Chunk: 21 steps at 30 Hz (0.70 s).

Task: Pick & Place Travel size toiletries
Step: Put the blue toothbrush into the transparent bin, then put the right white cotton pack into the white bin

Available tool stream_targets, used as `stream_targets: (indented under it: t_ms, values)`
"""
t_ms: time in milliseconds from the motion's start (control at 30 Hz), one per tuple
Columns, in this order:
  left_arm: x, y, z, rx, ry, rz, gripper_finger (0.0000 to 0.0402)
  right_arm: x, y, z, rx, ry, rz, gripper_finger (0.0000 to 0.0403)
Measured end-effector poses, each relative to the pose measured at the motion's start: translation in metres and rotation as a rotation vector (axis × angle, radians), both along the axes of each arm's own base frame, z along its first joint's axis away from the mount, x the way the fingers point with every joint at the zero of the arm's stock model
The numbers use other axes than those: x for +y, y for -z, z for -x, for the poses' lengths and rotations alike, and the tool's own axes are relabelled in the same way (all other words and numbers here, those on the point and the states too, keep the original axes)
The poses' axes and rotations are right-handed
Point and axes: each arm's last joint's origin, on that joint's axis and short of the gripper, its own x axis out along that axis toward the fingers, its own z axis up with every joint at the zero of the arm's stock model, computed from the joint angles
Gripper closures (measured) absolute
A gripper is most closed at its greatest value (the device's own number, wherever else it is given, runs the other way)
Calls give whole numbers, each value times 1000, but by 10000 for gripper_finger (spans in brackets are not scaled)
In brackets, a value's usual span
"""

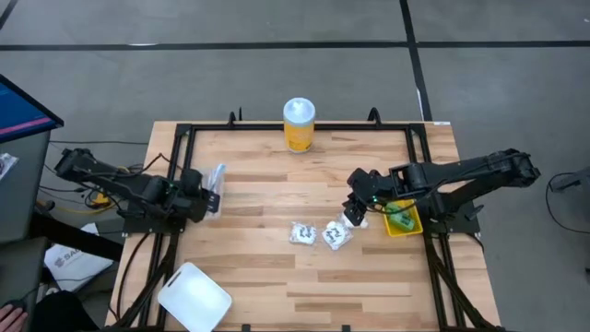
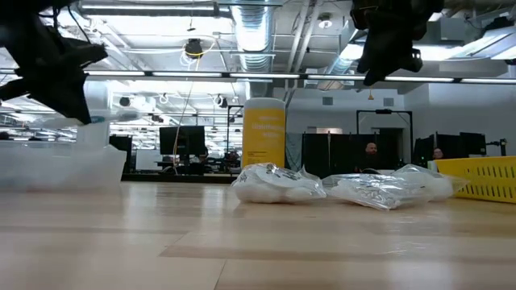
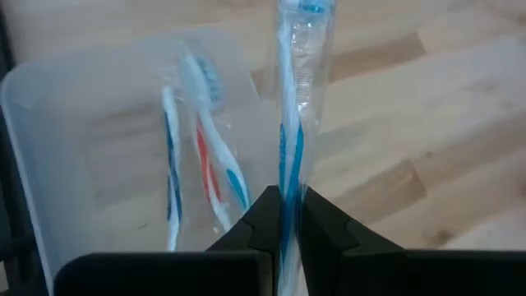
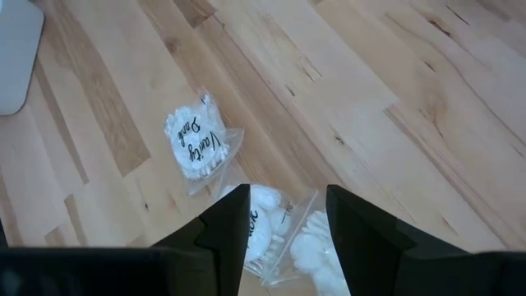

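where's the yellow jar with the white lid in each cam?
High view: yellow jar at the table's far edge, centre.
Low view: jar mid-frame, behind the white packets.
Left wrist view: not in it.
Right wrist view: not in it.
Shared landmark: the packets, in the high, low and right wrist views.

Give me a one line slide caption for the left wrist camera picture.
Left gripper pinches a wrapped blue toothbrush beside a clear bin holding more toothbrushes.
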Motion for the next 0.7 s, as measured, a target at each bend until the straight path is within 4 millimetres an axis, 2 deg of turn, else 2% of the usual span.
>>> stream_targets:
  t_ms: [233, 700]
  values:
    - [6, 0, -1, -18, -85, -9, 368, 0, 0, 0, 2, -11, 8, 249]
    - [8, 0, -2, 34, -27, 34, 227, 0, 0, 0, 2, -11, 8, 249]
